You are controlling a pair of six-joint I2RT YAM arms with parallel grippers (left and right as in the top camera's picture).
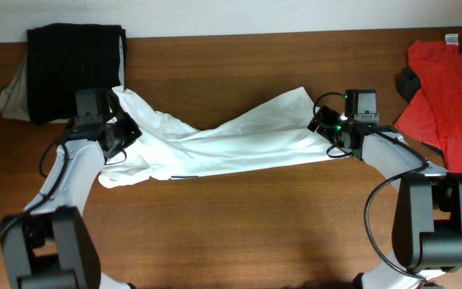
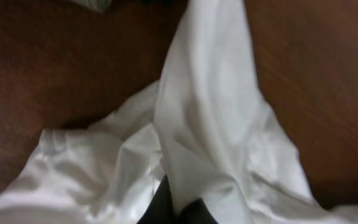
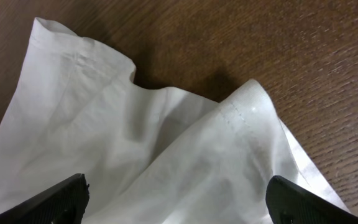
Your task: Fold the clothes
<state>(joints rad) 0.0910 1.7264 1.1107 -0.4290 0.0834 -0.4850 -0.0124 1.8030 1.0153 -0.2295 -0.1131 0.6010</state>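
A white garment [image 1: 223, 140] lies stretched across the middle of the wooden table, bunched at its left end. My left gripper [image 1: 123, 128] is at that left end, and in the left wrist view its dark fingers [image 2: 182, 208] are shut on a fold of the white cloth [image 2: 210, 106]. My right gripper [image 1: 325, 122] is over the garment's right end. In the right wrist view its two fingertips [image 3: 179, 199] stand wide apart above the white cloth [image 3: 135, 149], holding nothing.
A folded black garment [image 1: 74, 68] lies at the back left, with a pale cloth [image 1: 10, 98] under its left edge. A red garment [image 1: 447, 96] lies crumpled at the right edge. Bare wood [image 1: 239, 225] fills the front of the table.
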